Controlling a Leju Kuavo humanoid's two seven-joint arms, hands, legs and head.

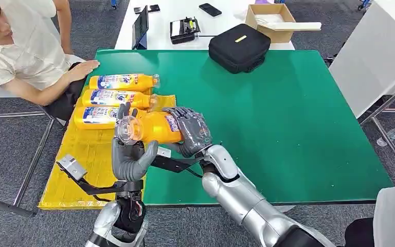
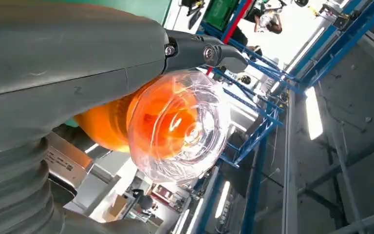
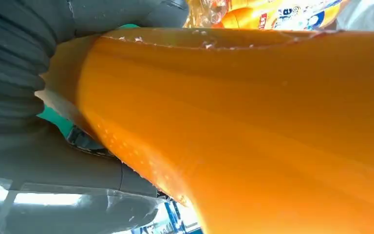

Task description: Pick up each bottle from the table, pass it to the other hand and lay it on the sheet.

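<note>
Head view: right hand [image 1: 193, 131] grasps one orange bottle [image 1: 157, 127], left hand open around its cap end, beside the yellow sheet [image 1: 90, 154].

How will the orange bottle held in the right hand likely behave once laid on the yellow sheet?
The orange bottle looks full, so probably heavy for its size. Its rounded body may roll unless it lands against the three laid bottles. The glossy plastic could slip in the left hand or right hand.
</note>
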